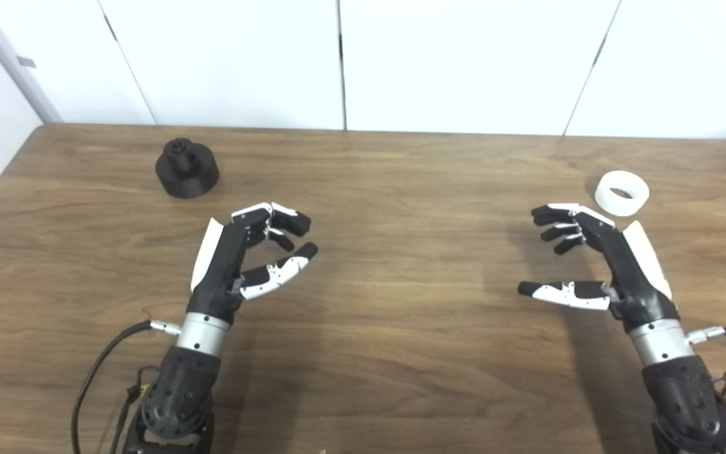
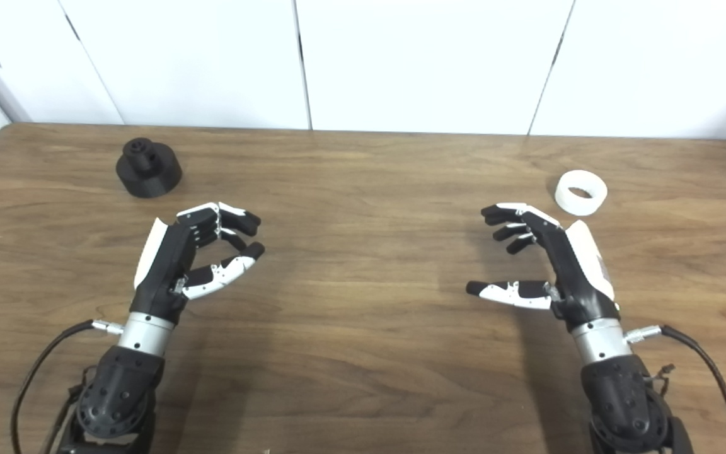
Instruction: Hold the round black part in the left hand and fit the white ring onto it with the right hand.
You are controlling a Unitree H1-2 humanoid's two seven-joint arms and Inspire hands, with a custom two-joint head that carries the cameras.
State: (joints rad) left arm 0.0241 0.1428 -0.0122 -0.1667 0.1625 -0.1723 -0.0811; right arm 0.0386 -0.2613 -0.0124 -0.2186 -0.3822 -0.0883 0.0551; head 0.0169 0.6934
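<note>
Black part: the round black part (image 1: 187, 168) sits on the wooden table (image 1: 388, 328) toward 10 o'clock of the view, wide base down, narrow hub on top, well apart from both hands.
White ring: the white ring (image 1: 621, 193) lies flat toward 2 o'clock, bore facing up, just beyond the right hand's knuckles and not touching them.
Left hand: the left hand (image 1: 237, 252) is empty, fingers curled loosely with a gap to the thumb; the black part lies at its 11 o'clock.
Right hand: the right hand (image 1: 590, 258) is empty too, fingers spread and thumb held out toward 9 o'clock; the ring lies at its 1 o'clock.
Stage: judged from the layout, nothing is picked up yet; both reaches are still to do.
Handling, black part: it looks rigid and matte, probably light plastic, unlikely to slip; I would wrap the broad base wall and leave the hub bare for the ring.
Handling, ring: it looks stiff, smooth and light, so it may skid when nudged; pinching across the outer wall keeps the bore free.
Hard to tell: whether the hub has a hole or a dimple, how tight the fit is, and the ring's near wall base are unclear; both forearms are cut off at 6 o'clock.
</note>
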